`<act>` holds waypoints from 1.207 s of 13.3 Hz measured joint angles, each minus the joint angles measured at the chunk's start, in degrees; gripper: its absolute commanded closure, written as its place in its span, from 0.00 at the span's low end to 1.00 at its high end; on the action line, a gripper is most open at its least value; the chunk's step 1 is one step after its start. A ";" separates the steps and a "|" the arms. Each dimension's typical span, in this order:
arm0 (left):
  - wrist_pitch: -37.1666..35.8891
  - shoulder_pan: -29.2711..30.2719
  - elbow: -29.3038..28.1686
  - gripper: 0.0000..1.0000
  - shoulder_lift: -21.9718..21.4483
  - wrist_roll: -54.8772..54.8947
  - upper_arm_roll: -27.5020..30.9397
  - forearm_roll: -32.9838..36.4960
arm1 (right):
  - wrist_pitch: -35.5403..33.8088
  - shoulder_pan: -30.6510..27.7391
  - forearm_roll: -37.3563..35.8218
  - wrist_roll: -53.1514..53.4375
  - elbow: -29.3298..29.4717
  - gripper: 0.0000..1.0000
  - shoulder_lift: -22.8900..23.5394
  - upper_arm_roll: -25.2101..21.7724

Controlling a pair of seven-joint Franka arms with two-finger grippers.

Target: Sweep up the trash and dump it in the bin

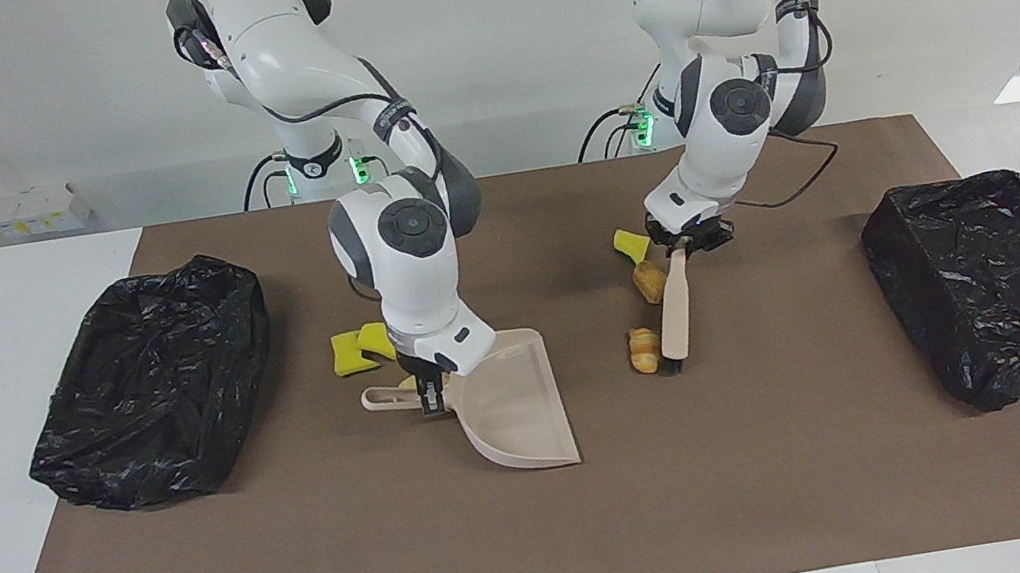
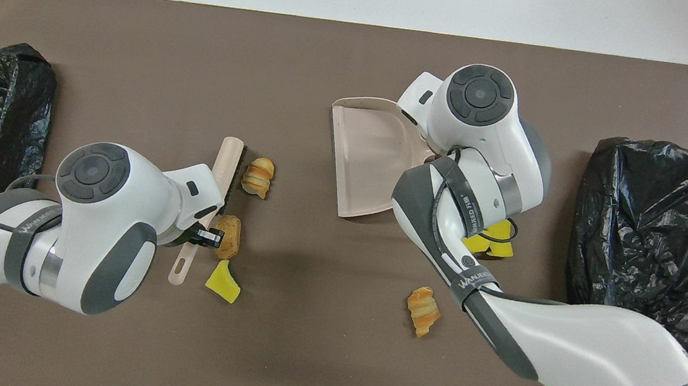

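- While sweeping is the step in hand, none of the trash is in the beige plastic dustpan point(image 1: 513, 407) yet.
- My right jaws are clamped on the dustpan's handle. Its lip rests on the brown surface point(image 1: 308, 559), and its open mouth faces the left arm's end.
- My left jaws are closed tight on the handle of the beige hand brush point(image 1: 673, 313), which stands low on the surface near the dustpan, toward the left arm's end.
- Three pieces touch or sit just beside the brush on its dustpan side: a yellow sponge chunk point(image 1: 630, 245), a tan bread-like lump point(image 1: 649, 283) and an orange-brown ridged lump point(image 1: 644, 349).
- As I judge it, the next move is to drag the brush flat toward the dustpan's mouth, keeping all three ahead of the bristles while my right jaws hold the pan steady.
- Counted: one dustpan and one brush.
- Two black-bagged bins, one point(image 1: 150, 381) well apart from the dustpan toward the right arm's end and the other point(image 1: 1005, 283) toward the left arm's end.
- Six trash pieces are visible.
- Besides the three at the brush, two yellow sponge chunks point(image 1: 362, 347) lie by the dustpan's handle.
- One orange-brown lump point(image 2: 423, 311) lies nearer to the robots than the dustpan.
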 measured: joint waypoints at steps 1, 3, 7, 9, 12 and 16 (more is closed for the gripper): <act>-0.63 0.08 0.34 1.00 -0.74 -3.61 0.46 -0.11 | 0.93 -0.14 0.00 -1.76 -0.22 1.00 -0.02 0.00; -3.68 0.12 0.67 1.00 -2.83 -12.48 0.59 -0.21 | 2.73 -0.07 -0.01 -4.02 -0.35 1.00 -0.04 0.19; -11.17 -2.08 0.50 1.00 -5.20 -37.30 -0.58 -0.46 | 2.50 0.02 0.02 -4.60 -0.02 1.00 0.19 1.34; -12.36 -5.11 -0.17 1.00 -5.99 -53.25 -0.85 -0.50 | 1.42 0.24 1.29 -4.60 1.11 1.00 1.25 1.67; -11.78 -9.68 -3.41 1.00 -7.88 -72.27 -1.11 -0.75 | 1.17 0.83 2.58 -3.87 1.84 1.00 2.52 1.73; 2.05 -20.57 -12.48 1.00 -9.66 -90.82 -1.31 -3.71 | 0.39 0.68 3.67 -3.40 2.63 1.00 3.26 1.73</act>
